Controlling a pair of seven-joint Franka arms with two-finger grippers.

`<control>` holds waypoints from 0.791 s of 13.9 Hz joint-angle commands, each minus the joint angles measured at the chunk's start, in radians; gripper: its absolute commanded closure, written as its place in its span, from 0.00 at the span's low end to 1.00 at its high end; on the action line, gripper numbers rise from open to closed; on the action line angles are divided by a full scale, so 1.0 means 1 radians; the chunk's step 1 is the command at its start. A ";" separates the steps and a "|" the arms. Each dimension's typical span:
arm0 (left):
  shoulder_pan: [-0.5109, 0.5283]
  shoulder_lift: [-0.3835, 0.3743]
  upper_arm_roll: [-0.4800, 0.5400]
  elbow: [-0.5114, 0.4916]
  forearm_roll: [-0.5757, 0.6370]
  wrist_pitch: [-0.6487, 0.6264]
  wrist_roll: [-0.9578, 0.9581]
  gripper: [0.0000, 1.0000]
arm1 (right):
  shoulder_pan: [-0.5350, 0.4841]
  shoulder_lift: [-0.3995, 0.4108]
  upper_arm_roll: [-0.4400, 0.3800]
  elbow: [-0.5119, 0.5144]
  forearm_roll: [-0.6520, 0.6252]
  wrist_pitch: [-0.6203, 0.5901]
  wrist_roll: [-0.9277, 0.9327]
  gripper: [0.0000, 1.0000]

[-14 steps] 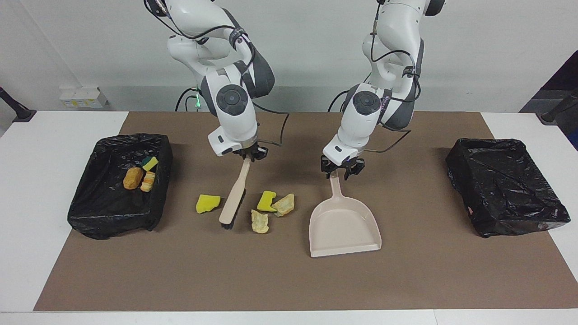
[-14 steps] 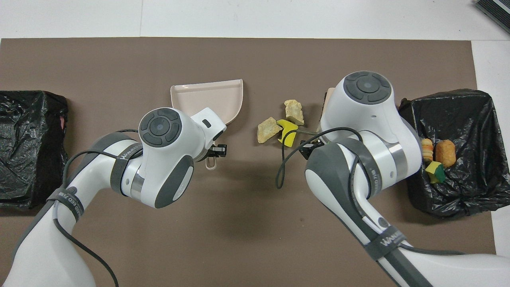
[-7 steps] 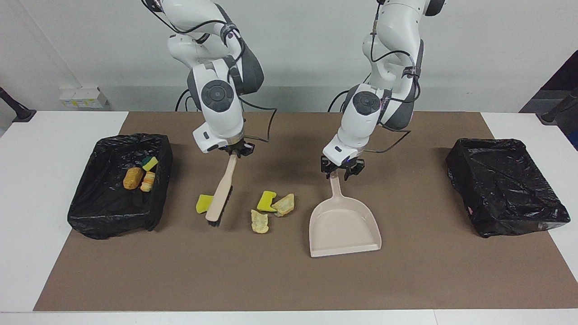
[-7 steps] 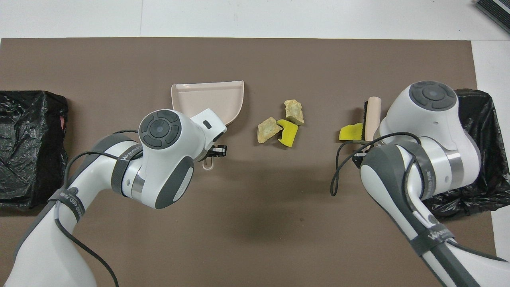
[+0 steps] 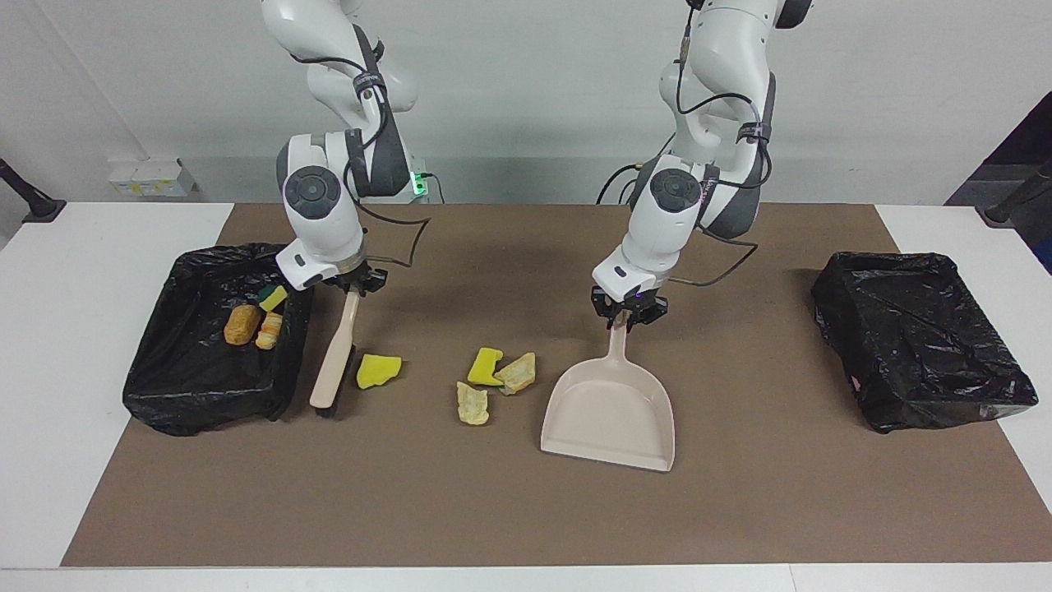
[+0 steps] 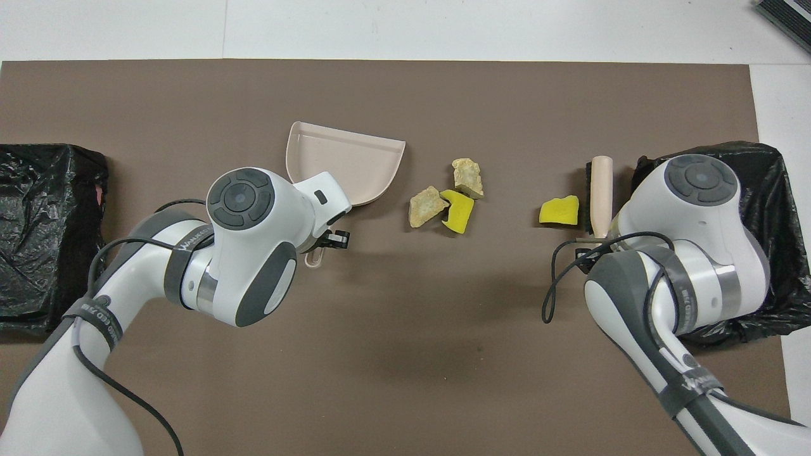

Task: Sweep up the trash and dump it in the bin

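Right gripper (image 5: 359,284) clamps brush (image 5: 335,362) — left gripper (image 5: 631,311) clamps dustpan (image 5: 610,415).

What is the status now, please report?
Right gripper shut on brush, beside lone sponge scrap. Left gripper shut on dustpan. Three scraps between. Nothing blocking.

Beige dustpan (image 5: 610,413), yellow sponge scrap (image 5: 378,370), black bin liner (image 5: 205,362), brown mat (image 5: 526,510).

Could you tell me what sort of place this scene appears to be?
Probably a robotics lab set up for a cleaning trial. On a brown mat, the right gripper holds a brush, the left gripper a dustpan, with staged scraps between two bag-lined bins.
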 commanded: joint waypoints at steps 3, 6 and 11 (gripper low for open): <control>0.125 -0.116 0.003 -0.013 0.003 -0.104 0.445 1.00 | 0.100 0.036 0.009 0.037 0.038 0.030 0.013 1.00; 0.226 -0.188 0.007 -0.014 0.003 -0.195 0.705 1.00 | 0.152 0.089 0.007 0.095 0.081 0.036 0.045 1.00; 0.346 -0.211 0.012 -0.034 0.024 -0.271 1.129 1.00 | 0.264 0.213 0.007 0.235 0.128 0.040 0.142 1.00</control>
